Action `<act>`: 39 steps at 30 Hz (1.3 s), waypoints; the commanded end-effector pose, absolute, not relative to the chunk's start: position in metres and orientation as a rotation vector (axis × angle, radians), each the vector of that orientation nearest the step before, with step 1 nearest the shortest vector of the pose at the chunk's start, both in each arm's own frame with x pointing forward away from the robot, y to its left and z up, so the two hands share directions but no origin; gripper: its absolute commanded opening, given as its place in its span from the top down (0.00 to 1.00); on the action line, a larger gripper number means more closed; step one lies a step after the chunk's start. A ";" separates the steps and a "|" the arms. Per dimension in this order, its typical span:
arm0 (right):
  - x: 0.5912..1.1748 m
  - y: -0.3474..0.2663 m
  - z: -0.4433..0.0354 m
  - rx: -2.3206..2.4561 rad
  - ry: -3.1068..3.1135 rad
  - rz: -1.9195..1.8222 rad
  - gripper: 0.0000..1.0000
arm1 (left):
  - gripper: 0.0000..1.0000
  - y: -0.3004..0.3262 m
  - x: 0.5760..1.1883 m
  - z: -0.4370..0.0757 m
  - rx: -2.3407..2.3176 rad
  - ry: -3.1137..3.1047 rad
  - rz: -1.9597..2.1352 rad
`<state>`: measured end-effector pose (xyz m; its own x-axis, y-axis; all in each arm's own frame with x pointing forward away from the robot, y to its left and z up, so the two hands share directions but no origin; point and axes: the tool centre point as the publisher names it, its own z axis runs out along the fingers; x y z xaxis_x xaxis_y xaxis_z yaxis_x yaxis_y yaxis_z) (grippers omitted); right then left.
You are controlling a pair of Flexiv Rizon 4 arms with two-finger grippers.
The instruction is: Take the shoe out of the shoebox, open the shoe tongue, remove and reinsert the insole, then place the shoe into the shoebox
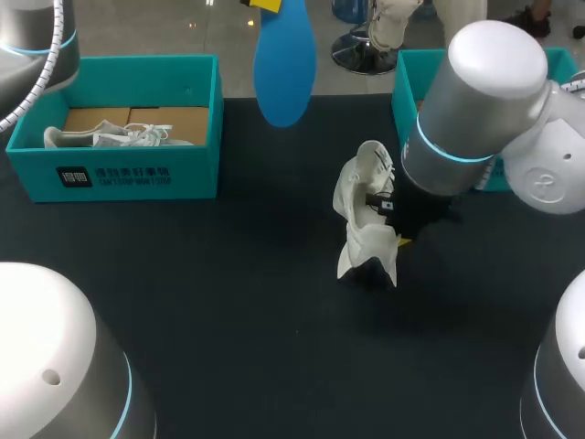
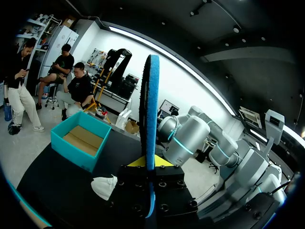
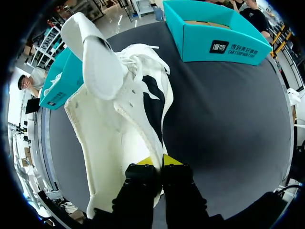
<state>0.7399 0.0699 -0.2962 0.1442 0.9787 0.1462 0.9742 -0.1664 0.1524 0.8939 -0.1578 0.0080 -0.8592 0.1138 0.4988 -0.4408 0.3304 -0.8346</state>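
A white shoe [image 1: 366,224] hangs above the black table [image 1: 228,302], right of the middle. My right gripper [image 1: 399,240] is shut on its side wall, and in the right wrist view the wall of the shoe [image 3: 119,109] runs between the two yellow tips of that gripper [image 3: 158,161], with the tongue folded away. The blue insole [image 1: 285,64] hangs in the air above the table's far edge. My left gripper [image 2: 150,161] is shut on the insole [image 2: 151,119], which stands edge-on and upright between its fingers. Only a yellow tip of the left gripper [image 1: 267,5] shows in the head view.
A teal shoebox [image 1: 119,174] at the far left holds another white shoe [image 1: 110,137] on brown cardboard. A second teal box [image 1: 409,87] stands at the far right, partly behind my right arm [image 1: 475,119]. Bare black table lies in front of the shoe.
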 end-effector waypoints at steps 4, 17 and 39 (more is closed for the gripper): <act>0.733 0.078 -0.295 2.349 2.021 0.363 1.00 | 1.00 -0.157 0.895 0.008 0.284 -2.126 1.553; 0.703 0.098 -0.331 2.311 2.006 0.365 1.00 | 1.00 -0.157 0.895 0.008 0.284 -2.126 1.553; 0.681 0.108 -0.379 2.320 1.987 0.266 1.00 | 1.00 -0.157 0.895 0.008 0.284 -2.126 1.553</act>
<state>0.6795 0.1035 -0.3775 0.1459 0.9851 0.0909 0.9721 -0.1598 0.1717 0.8940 -0.1578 0.0080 -0.8592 0.1138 0.4988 -0.4408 0.3303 -0.8346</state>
